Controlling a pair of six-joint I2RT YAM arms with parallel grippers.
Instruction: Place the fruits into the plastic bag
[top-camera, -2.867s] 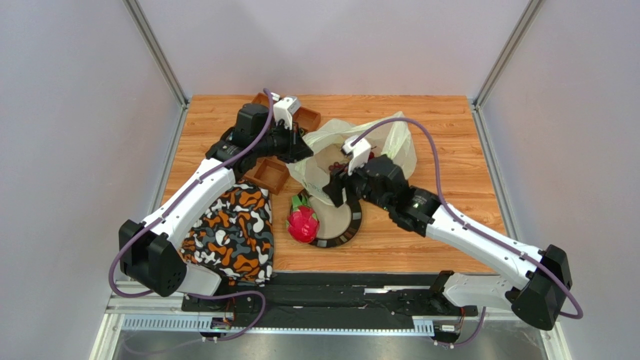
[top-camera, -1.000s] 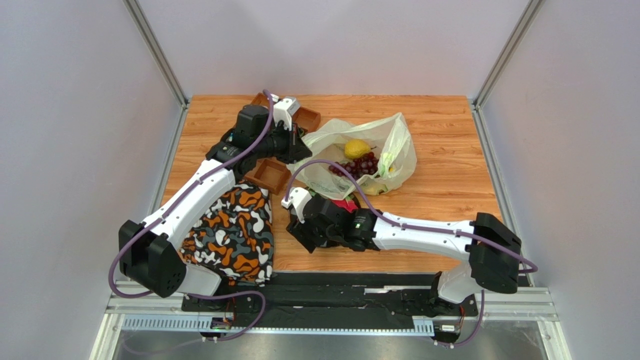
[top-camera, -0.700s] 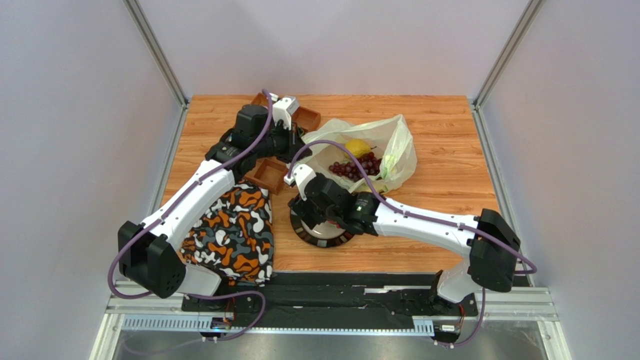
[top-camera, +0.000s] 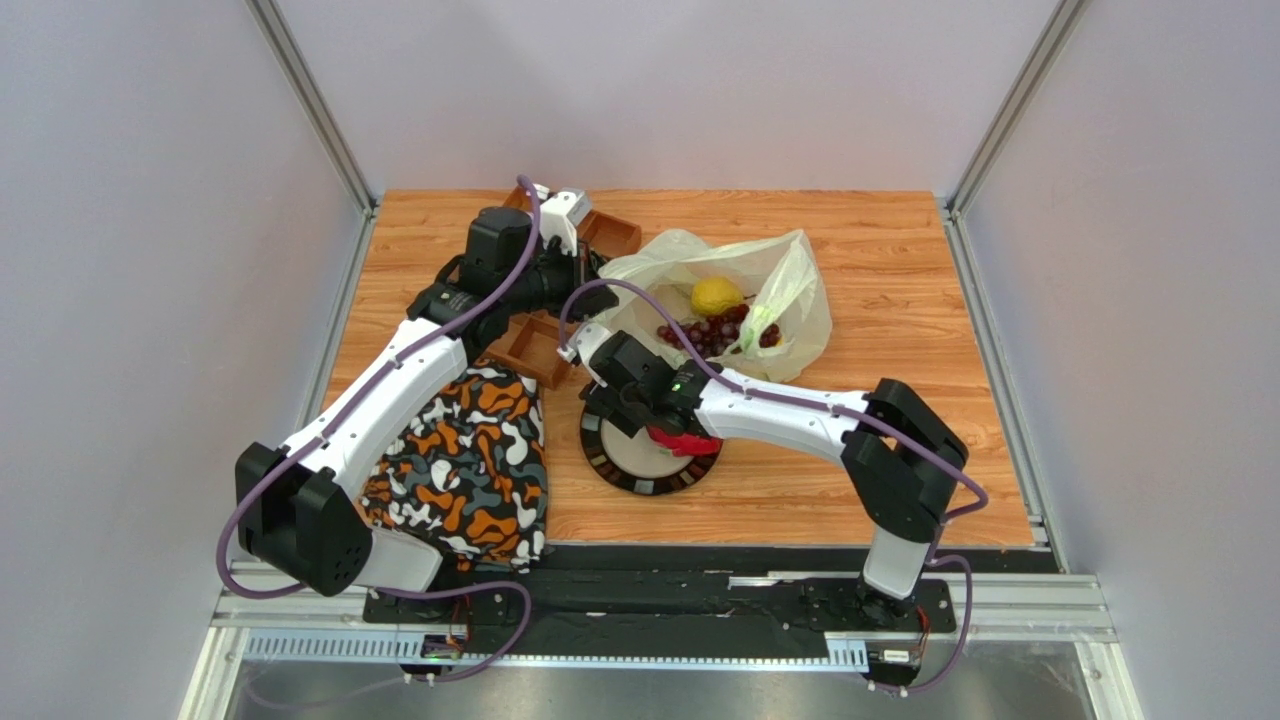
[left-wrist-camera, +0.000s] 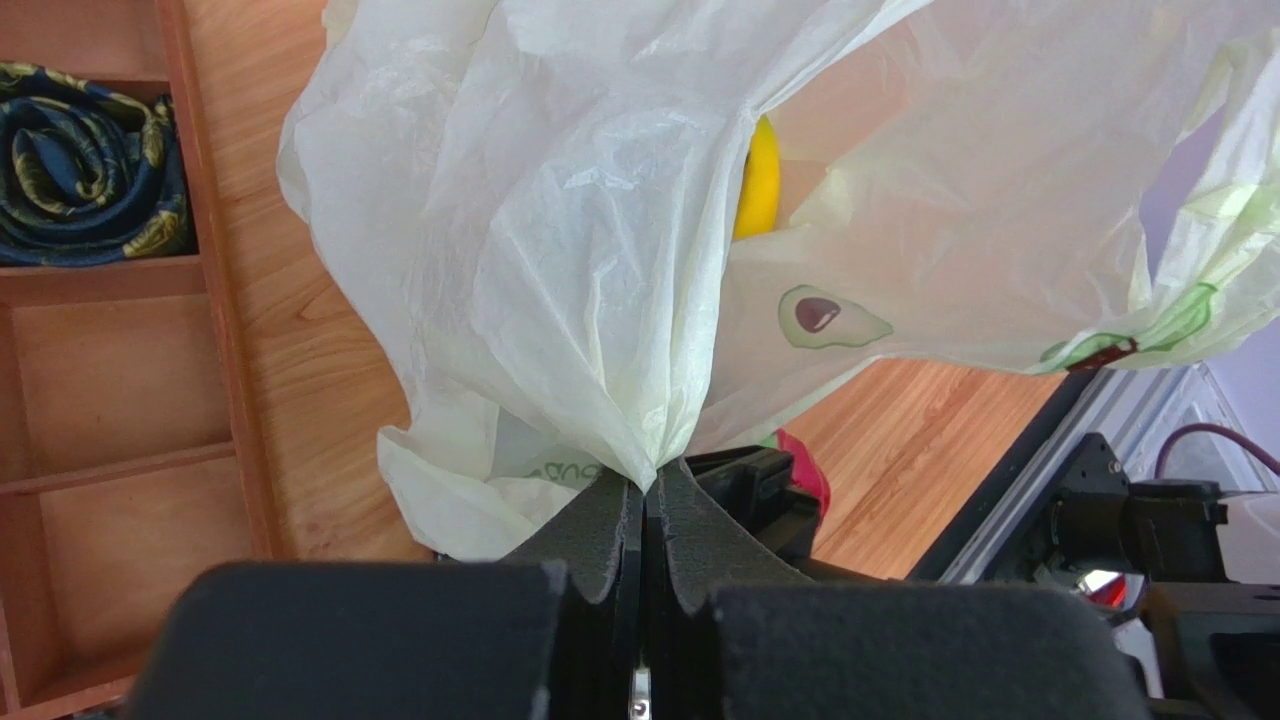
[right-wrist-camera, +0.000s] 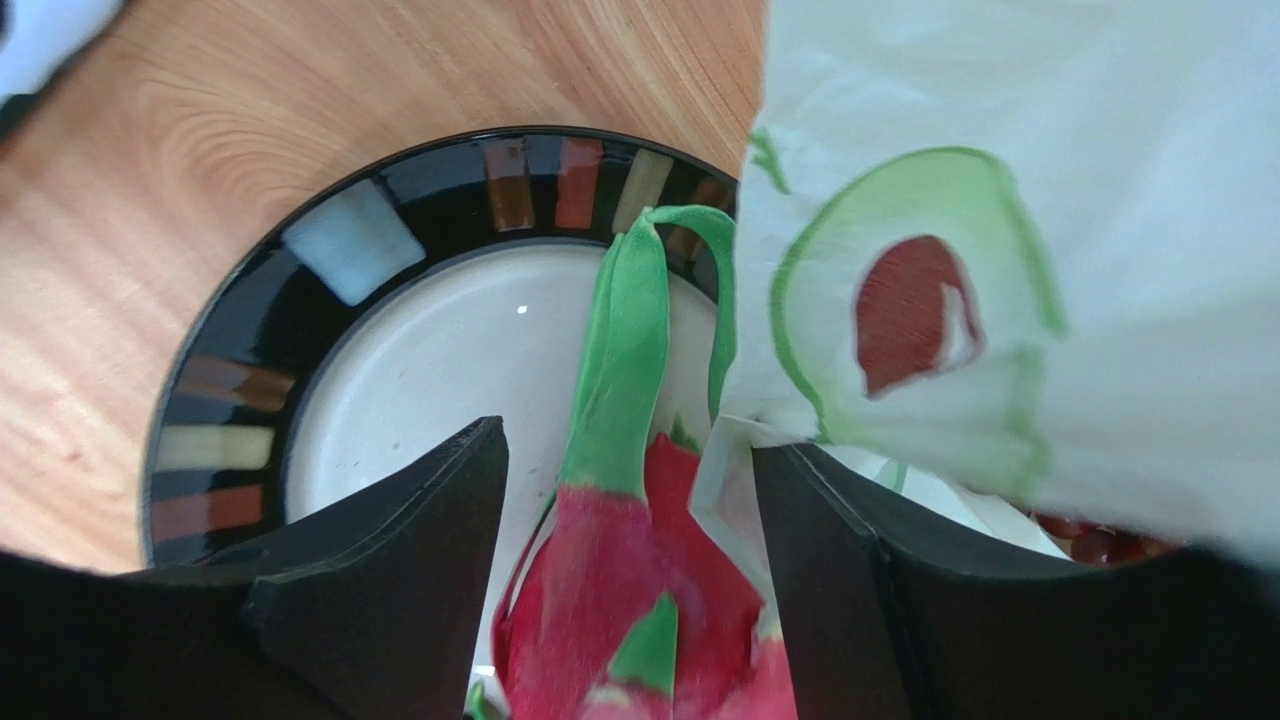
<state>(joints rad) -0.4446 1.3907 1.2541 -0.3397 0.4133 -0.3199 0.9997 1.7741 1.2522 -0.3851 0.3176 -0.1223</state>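
Dragon fruit (right-wrist-camera: 631, 600) is the step in hand: my right pincer (right-wrist-camera: 628, 450) is part open around it over the plate (right-wrist-camera: 226, 405), while my left pincer (left-wrist-camera: 646, 503) is pinched tight on the rim of the plastic bag (left-wrist-camera: 571, 225). Next, I judge, the fruit must clear the bag edge right beside my right pincer and be released inside. I see faint writing on the bag and avocado prints.

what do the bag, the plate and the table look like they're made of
plastic bag: thin translucent plastic film, slightly glossy. It crinkles, and a yellow fruit shows through.
plate: probably glazed ceramic, going by the glossy black rim with coloured blocks and a small highlight on the white centre.
table: wood or wood-look laminate, with grain lines and a matte look.
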